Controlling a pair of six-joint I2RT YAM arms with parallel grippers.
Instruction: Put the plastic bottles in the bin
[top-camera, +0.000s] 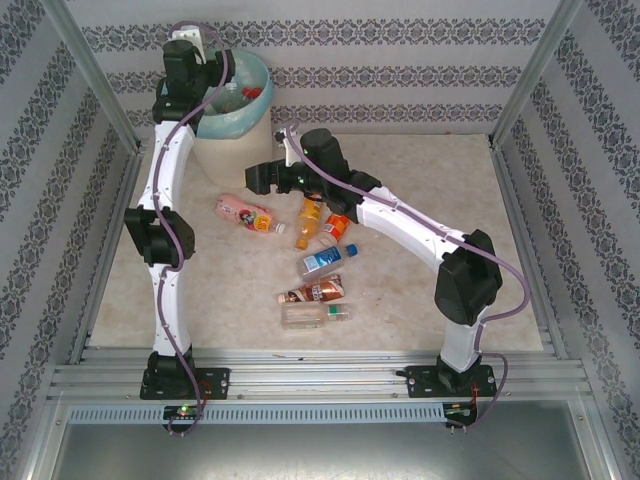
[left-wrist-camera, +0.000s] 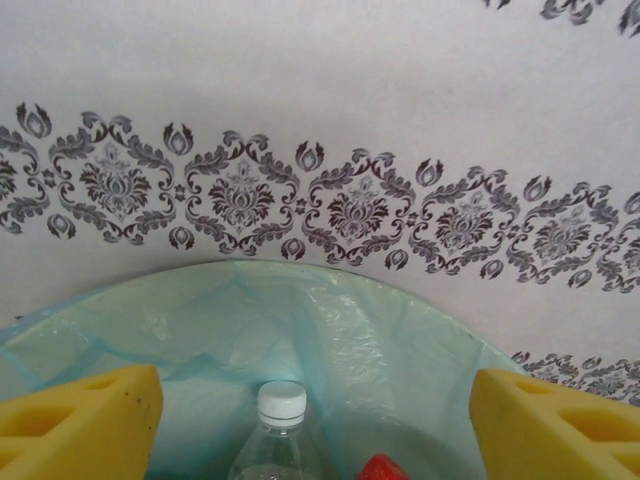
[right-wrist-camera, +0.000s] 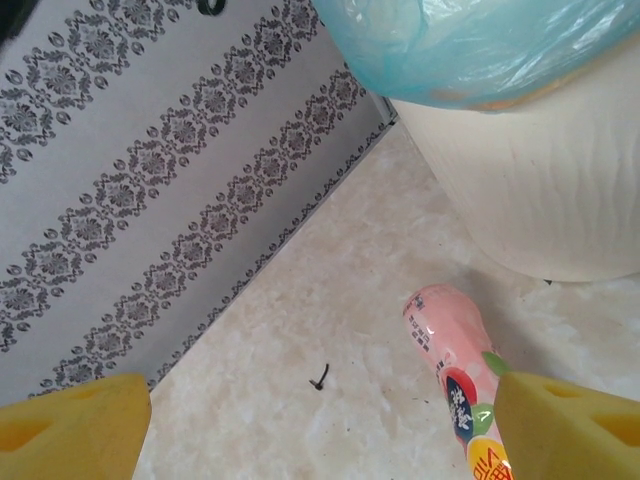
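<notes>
**Top external.** Left arm is stretched to the far-left corner, with its wrist over the bin (top-camera: 236, 150). The bin stands much taller than the bottles, so a drop has to come from above the rim. The arm covers much of the bin's mouth. One clear bottle with a white cap (top-camera: 246, 93) shows inside on the turquoise liner (top-camera: 255, 72).

On the table, outside the bin, lie the pink bottle (top-camera: 243, 213), orange bottle (top-camera: 308, 224), blue-labelled bottle (top-camera: 325, 262), brown bottle (top-camera: 312, 293) and clear bottle (top-camera: 315, 315). Another lies partly under the right arm; its type is unclear. Right gripper (top-camera: 260, 180) sits high between the bin and the pink bottle, which looks like an approach to that bottle.

**Left wrist.** Left gripper (left-wrist-camera: 315, 420) points nearly level over the liner (left-wrist-camera: 330, 320). The yellow pads (left-wrist-camera: 85, 420) are spread wide and grip nothing. A white-capped clear bottle (left-wrist-camera: 280, 415) lies below in the bin, clear of both pads and cut off by the frame edge. Only a sliver of a red cap (left-wrist-camera: 385, 468) shows beside it.

**Right wrist.** Right gripper (right-wrist-camera: 320, 430) has its jaws released and wide apart, with bare table between them. The pink bottle (right-wrist-camera: 450, 365) lies just beside one pad (right-wrist-camera: 570, 430), so it is off-centre for a grasp. Only a strip of its side is hidden by the pad. The bin wall (right-wrist-camera: 540, 190) rises behind it, and there is a small dark speck (right-wrist-camera: 320, 377) on the floor that I cannot identify.
</notes>
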